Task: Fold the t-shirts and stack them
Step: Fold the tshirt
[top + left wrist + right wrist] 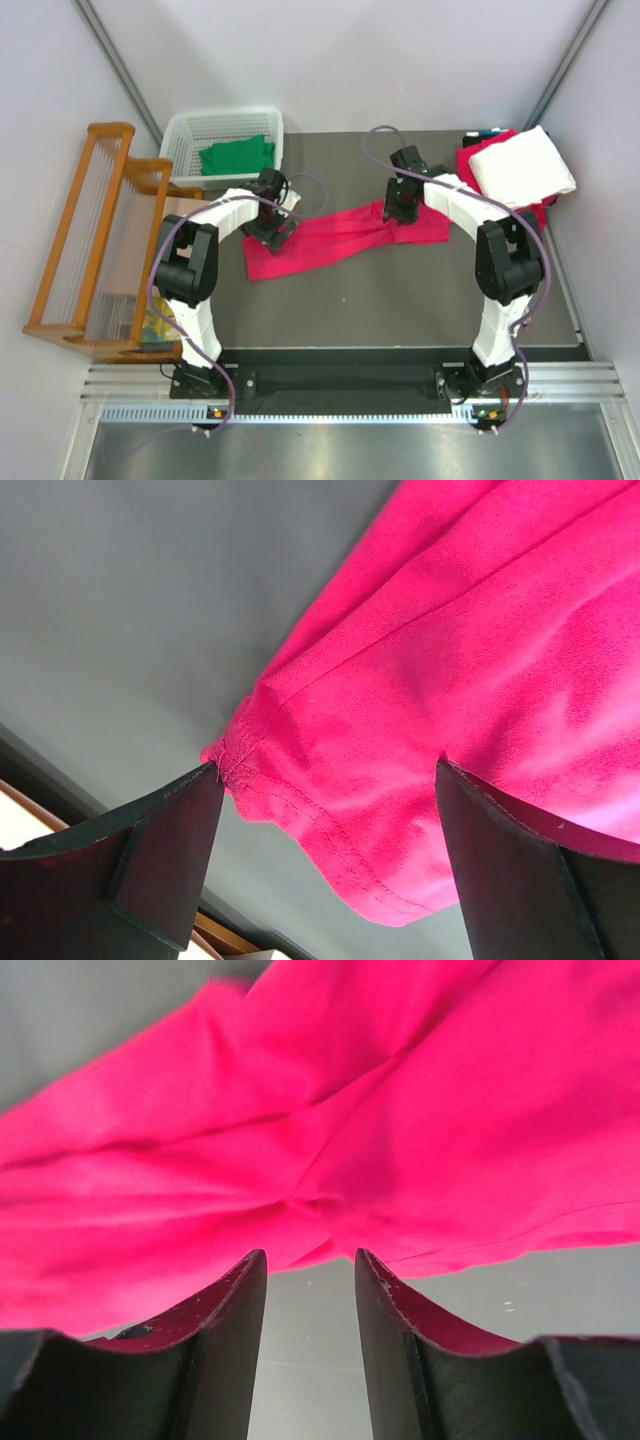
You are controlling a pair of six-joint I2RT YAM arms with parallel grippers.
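A crimson-pink t-shirt (340,235) lies bunched in a long strip across the dark table. My left gripper (272,232) hovers over the strip's left part. It is open wide (330,770), and a stitched hem corner of the shirt (480,660) shows between its fingers. My right gripper (400,208) is over the right part. It is open with a narrower gap (310,1255), bare table shows between its fingers, and the shirt's edge (350,1110) lies just past the tips. A green t-shirt (237,157) lies in the basket. A folded white t-shirt (522,165) rests on red cloth (468,160) at the back right.
The white lattice basket (222,118) stands at the back left. A wooden rack (90,240) stands off the table's left side. Grey walls close in the back and both sides.
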